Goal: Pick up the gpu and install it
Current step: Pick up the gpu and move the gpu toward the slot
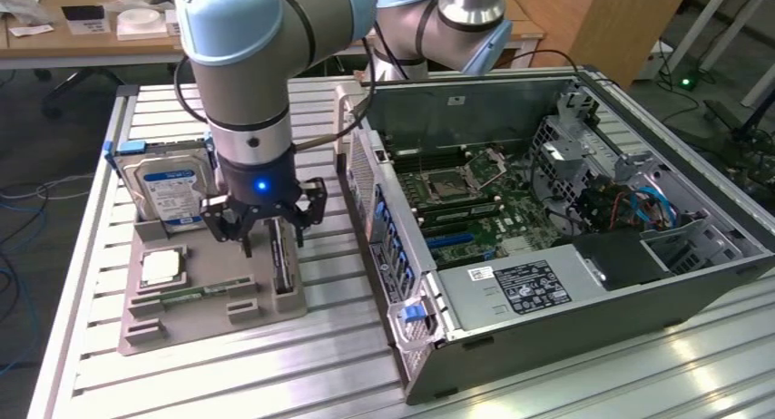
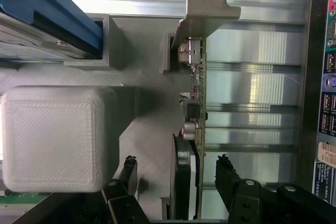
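Spread wide, the gripper (image 1: 264, 230) (image 2: 176, 163) straddles the gpu (image 1: 283, 267) (image 2: 198, 77), standing edge-up at the three o'clock side of the grey tray (image 1: 194, 326) in the exterior view, seemingly so both faces are reachable.

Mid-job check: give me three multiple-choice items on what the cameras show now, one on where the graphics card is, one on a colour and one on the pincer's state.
1. Where is the graphics card?
A. upright in the grey holder
B. lifted in mid-air
C. lying on the floor

2. What colours are on the hard drive label?
A. blue and white
B. red and yellow
C. plain black

3. How is the pincer?
A. shut on the card
B. open, straddling the card
C. shut on nothing

Answers:
1 A: the exterior view shows it edge-on in the holder.
2 A: the label is blue and white.
3 B: the wrist view shows a gap between each finger and the card.
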Controlling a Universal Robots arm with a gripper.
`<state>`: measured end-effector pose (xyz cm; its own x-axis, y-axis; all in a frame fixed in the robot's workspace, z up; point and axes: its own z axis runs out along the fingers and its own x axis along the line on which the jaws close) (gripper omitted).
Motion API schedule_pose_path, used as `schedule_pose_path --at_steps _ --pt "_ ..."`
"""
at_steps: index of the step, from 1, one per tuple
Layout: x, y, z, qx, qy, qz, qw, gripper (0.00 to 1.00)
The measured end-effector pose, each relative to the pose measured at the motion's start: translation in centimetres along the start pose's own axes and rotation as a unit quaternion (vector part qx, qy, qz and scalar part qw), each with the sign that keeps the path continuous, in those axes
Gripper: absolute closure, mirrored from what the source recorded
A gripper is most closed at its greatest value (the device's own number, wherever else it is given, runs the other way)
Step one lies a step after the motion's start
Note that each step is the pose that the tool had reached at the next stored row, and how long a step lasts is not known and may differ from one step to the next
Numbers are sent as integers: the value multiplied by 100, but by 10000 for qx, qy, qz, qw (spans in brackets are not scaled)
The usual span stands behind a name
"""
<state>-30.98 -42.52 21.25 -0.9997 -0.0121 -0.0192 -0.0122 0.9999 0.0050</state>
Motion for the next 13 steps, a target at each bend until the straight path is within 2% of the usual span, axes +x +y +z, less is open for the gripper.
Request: schedule_pose_path --at_steps 13 --pt "0 0 26 0 0 0 10000 29"
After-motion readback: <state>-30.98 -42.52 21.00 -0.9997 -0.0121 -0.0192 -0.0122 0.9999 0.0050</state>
